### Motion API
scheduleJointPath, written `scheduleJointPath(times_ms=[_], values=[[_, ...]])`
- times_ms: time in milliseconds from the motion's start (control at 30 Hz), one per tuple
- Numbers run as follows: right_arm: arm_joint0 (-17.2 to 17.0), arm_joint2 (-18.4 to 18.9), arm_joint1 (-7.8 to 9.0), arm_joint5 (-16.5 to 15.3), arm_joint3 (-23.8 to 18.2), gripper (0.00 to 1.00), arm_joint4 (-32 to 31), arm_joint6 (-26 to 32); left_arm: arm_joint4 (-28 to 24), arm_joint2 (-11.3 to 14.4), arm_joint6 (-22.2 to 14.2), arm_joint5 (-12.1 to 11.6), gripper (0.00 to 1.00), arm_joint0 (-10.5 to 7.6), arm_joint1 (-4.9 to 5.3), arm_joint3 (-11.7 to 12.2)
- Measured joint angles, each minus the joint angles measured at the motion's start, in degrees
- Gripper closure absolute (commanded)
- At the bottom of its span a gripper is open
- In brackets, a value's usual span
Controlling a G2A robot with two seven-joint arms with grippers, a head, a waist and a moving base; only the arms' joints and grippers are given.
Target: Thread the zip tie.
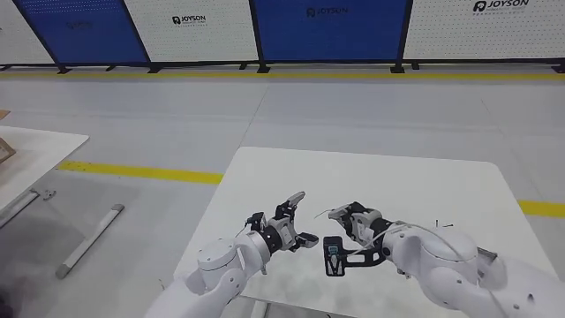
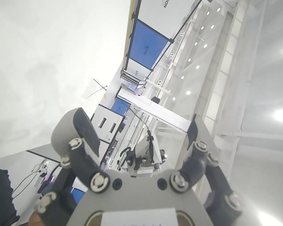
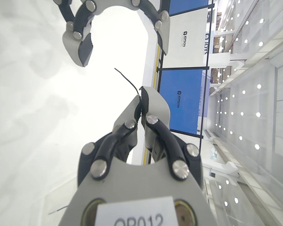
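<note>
**A:** Look at the right jaws, pressed together and pinching the black zip tie [image 3: 128,79]. Its thin tail pokes out free past the tips.

**B:** And the left jaws?

**A:** Spread wide, nothing in them, facing that tail from close by.

**B:** No loop, then?

**A:** None I can see. I'd call it early: the tie is gripped and the threading is all to come. I can't tell where the head sits.

**B:** And the pose?

**A:** The left arm [image 1: 225,261] and right arm [image 1: 433,252] are bent inward, wrists nose to nose above the counter [image 1: 415,177], by its near edge.
</note>
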Motion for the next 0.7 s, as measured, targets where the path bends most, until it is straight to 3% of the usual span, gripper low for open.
scheduleJointPath(times_ms=[333,500,700], values=[[-0.04,0.02,0.02,0.00,-0.01,1.00,0.00,-0.05,-0.54,0.81,-0.37,0.19,0.00,-0.29,-0.23,-0.38],[-0.04,0.02,0.02,0.00,-0.01,1.00,0.00,-0.04,-4.12,2.13,4.06,-1.68,0.00,-1.76,-1.15,-1.01],[-0.04,0.02,0.02,0.00,-0.01,1.00,0.00,-0.04,-4.20,2.35,4.20,-1.40,0.00,-1.93,-1.19,-0.98]])
